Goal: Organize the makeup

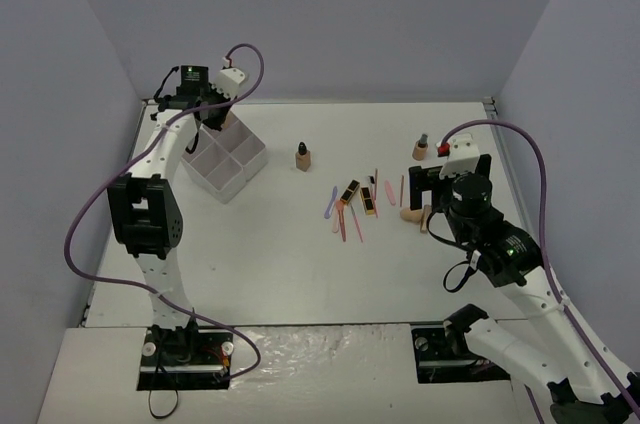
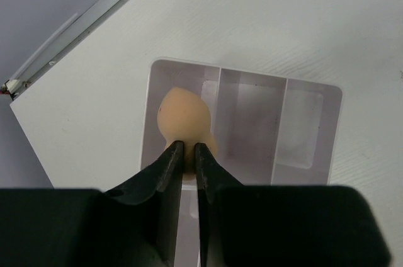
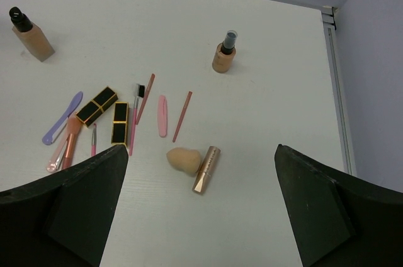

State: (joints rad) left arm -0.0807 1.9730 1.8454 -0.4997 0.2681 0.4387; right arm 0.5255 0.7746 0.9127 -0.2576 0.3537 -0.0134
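Note:
My left gripper (image 2: 187, 148) is shut on a beige egg-shaped sponge (image 2: 182, 113) and holds it over a corner compartment of the white box (image 2: 252, 73); in the top view the gripper (image 1: 214, 120) is at the box's far corner. My right gripper (image 3: 201, 185) is open and hovers above a second beige sponge (image 3: 184, 160), which touches a rose-gold tube (image 3: 206, 169). To their left lie two black-gold lipstick tubes (image 3: 96, 105) (image 3: 119, 122) and several thin pink, red and purple sticks (image 3: 162, 116). Two tan dark-capped bottles (image 3: 223, 54) (image 3: 31, 37) stand further off.
The white four-compartment box (image 1: 225, 162) stands at the back left of the table. The grey walls close in on three sides. A metal rail (image 3: 337, 90) runs along the table's right edge.

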